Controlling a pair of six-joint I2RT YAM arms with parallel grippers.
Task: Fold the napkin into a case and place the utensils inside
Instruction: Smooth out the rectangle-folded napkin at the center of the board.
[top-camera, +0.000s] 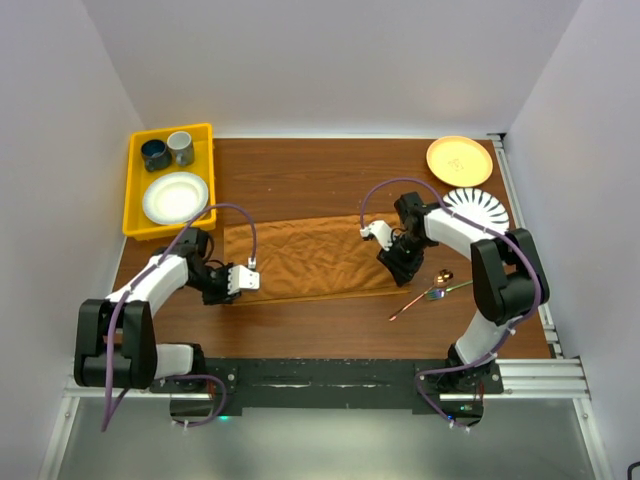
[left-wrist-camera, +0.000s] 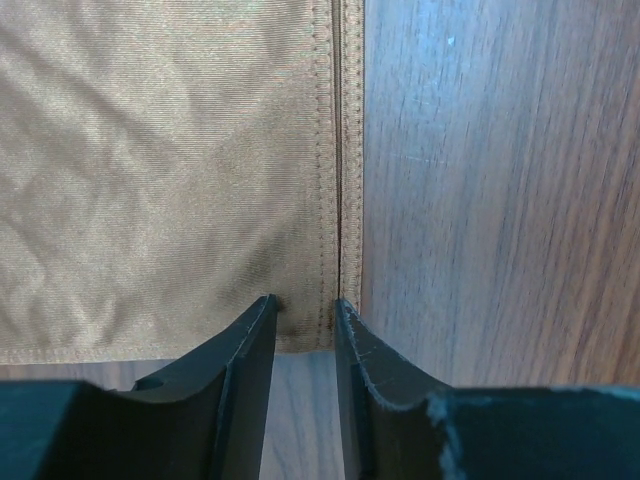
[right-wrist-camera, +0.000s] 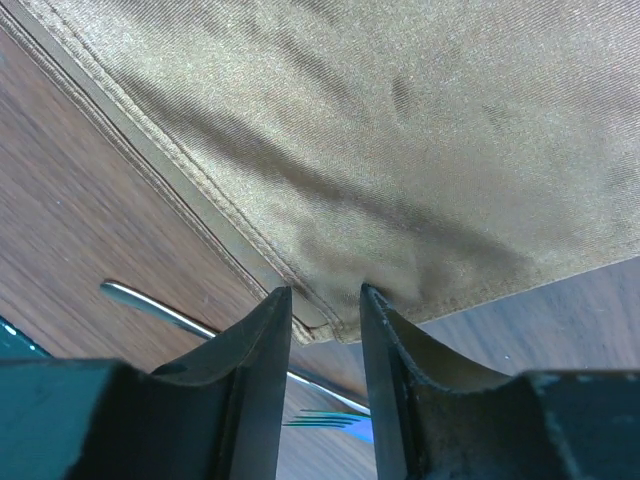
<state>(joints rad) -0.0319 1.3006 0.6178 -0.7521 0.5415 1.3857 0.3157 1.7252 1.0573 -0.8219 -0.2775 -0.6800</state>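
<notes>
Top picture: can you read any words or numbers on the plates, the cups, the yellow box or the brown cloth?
None: no word, number, brand or sign can be read in any of the three views.
The brown cloth, yellow box, dark cup, grey cup, white plate and yellow plate look plain; the striped plate shows only stripes.

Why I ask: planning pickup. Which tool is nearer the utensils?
Right. The right tool sits at the napkin corner beside the utensils; the left tool is across the napkin, at its far corner.
</notes>
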